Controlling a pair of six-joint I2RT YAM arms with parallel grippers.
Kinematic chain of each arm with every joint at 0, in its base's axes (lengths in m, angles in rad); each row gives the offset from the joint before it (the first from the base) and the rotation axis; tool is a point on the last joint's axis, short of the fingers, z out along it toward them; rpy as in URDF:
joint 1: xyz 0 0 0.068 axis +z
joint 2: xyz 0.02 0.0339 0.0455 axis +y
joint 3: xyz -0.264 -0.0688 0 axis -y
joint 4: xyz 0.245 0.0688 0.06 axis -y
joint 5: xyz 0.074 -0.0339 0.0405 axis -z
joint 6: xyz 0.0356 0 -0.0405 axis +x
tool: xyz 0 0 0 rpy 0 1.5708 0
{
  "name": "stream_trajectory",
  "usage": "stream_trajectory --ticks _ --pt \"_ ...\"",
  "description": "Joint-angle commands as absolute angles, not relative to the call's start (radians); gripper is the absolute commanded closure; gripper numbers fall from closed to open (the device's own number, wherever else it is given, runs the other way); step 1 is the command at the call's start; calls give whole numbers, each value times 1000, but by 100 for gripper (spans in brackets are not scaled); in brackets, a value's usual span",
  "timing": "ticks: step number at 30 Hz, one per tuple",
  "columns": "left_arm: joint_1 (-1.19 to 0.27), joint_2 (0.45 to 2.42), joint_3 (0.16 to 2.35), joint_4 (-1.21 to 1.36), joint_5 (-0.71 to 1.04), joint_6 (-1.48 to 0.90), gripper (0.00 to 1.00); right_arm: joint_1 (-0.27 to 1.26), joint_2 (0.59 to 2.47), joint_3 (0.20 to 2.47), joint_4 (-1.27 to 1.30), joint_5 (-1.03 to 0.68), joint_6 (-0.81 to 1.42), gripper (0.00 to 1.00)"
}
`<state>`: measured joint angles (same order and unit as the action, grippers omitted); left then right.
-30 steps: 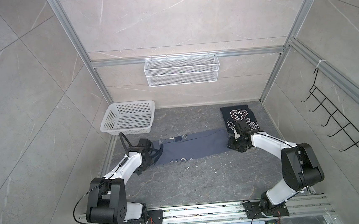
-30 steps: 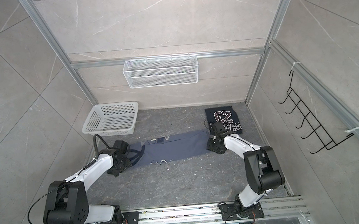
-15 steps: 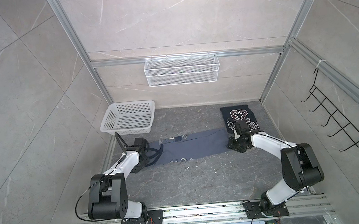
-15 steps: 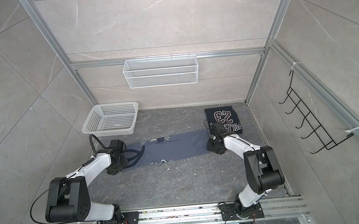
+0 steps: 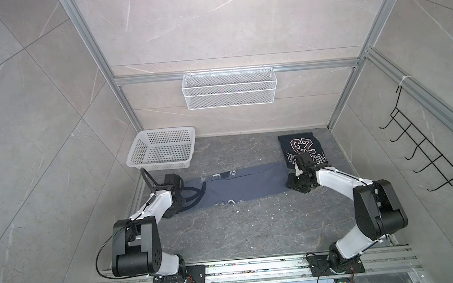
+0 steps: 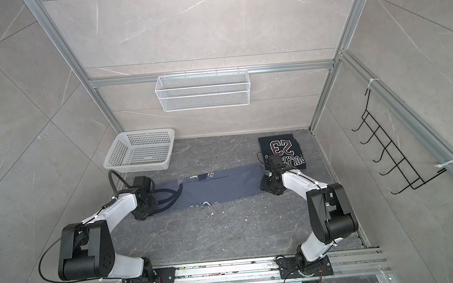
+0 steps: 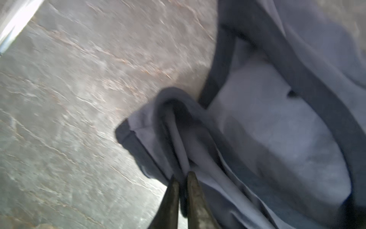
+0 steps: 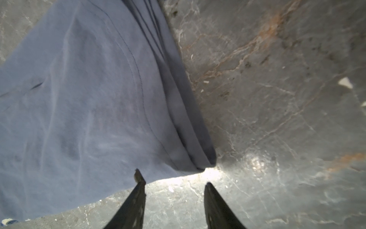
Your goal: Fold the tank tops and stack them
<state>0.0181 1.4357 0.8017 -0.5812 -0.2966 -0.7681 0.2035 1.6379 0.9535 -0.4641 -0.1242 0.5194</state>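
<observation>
Narrowing over the last second, the left gripper (image 7: 183,176) is now pinching a bunched strap fold of the blue-grey tank top (image 5: 240,185), though blur is making the bite hard to judge. The right gripper (image 8: 172,178) is hovering, jaws apart, at the hem corner. Soft and limp, this top is lying stretched between both arms, just beside the folded navy tank top (image 5: 302,147); straps and hem corners are looking like the surest holds.

Slate-blue tank top (image 5: 245,185), near-black tank top (image 5: 300,143) with "23" print, white perforated basket (image 5: 140,152)
</observation>
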Motion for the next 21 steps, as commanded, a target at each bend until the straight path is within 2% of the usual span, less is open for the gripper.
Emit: stream_trajectory --ticks 1,6,10,18,19,21 --pt "76 1393 816 -584 -267 -718 89 208 1692 961 -479 -92 516 50" --pt "137 1403 818 -565 -229 -686 91 198 1720 969 -502 -19 533 50" --pt "140 1455 837 -554 -199 -671 83 196 1717 978 -500 -8 532 50" --pt "143 1476 858 -574 -249 -683 80 198 1605 954 -494 -29 513 50" --pt "143 1477 862 -581 -252 -682 79 197 1588 953 -498 -35 511 51" --pt "143 1466 862 -592 -262 -686 65 203 1546 947 -489 -77 500 50"
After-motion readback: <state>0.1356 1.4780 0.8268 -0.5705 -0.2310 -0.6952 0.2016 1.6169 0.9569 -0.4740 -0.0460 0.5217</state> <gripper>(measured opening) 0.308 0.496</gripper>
